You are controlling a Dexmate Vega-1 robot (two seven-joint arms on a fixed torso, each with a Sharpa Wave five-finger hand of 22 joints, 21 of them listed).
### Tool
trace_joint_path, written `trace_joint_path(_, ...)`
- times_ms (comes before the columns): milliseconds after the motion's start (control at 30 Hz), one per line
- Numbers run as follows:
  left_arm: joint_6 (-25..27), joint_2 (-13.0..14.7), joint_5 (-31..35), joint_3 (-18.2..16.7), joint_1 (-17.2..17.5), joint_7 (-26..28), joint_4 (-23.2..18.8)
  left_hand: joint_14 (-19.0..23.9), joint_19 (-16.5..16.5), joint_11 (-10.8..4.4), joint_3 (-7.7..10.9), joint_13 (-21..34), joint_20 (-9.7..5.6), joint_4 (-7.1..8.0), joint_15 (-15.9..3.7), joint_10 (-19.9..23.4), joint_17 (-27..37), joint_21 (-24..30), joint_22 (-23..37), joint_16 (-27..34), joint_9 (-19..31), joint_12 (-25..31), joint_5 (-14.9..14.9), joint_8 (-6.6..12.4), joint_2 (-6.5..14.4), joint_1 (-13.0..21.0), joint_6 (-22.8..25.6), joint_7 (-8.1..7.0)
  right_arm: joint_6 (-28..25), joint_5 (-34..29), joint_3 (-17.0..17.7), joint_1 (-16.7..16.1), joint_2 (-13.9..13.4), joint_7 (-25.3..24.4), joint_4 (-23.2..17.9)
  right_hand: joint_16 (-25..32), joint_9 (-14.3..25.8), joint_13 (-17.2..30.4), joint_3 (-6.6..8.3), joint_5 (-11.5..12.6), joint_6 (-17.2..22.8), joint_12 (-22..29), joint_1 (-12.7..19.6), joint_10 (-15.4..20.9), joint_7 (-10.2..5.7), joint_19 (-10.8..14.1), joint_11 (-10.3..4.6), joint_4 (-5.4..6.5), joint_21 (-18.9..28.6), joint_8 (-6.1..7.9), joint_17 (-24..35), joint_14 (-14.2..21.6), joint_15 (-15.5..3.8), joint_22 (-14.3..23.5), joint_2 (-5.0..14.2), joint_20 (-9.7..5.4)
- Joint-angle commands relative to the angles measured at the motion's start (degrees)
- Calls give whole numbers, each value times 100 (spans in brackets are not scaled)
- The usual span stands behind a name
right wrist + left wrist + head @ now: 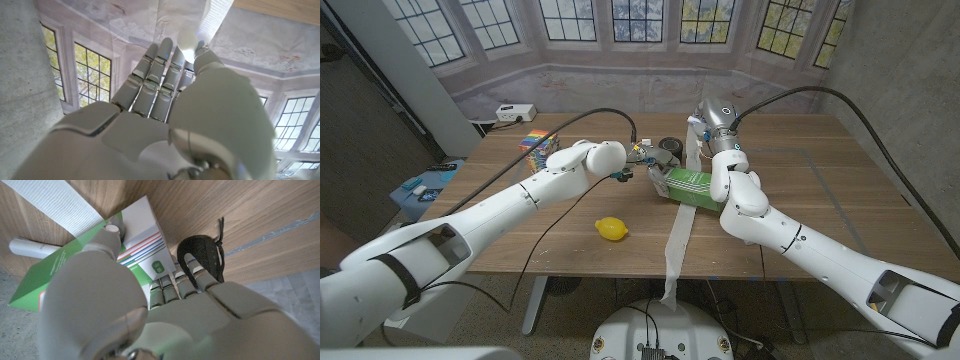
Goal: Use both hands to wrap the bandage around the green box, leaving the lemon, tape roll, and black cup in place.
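White bandage [677,235] is mid-wrap: the right hand [703,128] pinches it aloft, the left hand [638,156] grips the green box [688,186]; next, carry the strip around.

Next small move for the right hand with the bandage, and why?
Probably carry the right hand over and down the far side of the green and white cardboard box, keeping tension. It pinches the white fabric bandage strip raised above the box, the strip's tail trails off the wooden table edge, and the left hand holds the box's end.
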Motion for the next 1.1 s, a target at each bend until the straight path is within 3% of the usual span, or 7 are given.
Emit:
trace_joint_path(33, 22, -94, -20, 87, -52, 27, 96, 21, -17, -297, 10, 7, -6, 35, 40, 370, 1, 7, 16, -14, 21, 21, 36, 932, 376, -41, 478, -68, 115, -88, 86, -89, 33, 23, -114, -21, 8, 37, 9, 36, 57, 3, 79, 148, -29, 47, -96, -2, 25, -16, 28, 59, -652, 32, 32, -179)
trace_joint_path(633, -98, -183, -136, 184, -206, -6, 448, 26, -22, -307, 7, 9, -7, 34, 41, 375, -9, 8, 16, -22, 7, 12, 55, 965, 377, -46, 476, -52, 166, -472, 113, -141, 25, 215, -438, -38, 13, 55, -27, 35, 61, -7, 111, 156, -13, 46, -90, 1, 27, -31, 54, 87, -653, 33, 52, -183)
trace_joint_path(1100, -159, -246, -156, 231, -280, 51, 587, 27, -26, -310, 15, 13, 3, 33, 52, 374, -14, 8, 15, -26, -5, 5, 70, 988, 389, -45, 470, -58, -16, -801, 233, -426, -2, 413, -854, -52, 16, 65, -54, 31, 74, -17, 131, 163, -8, 44, -98, 4, 28, -38, 75, 108, -650, 33, 62, -180)
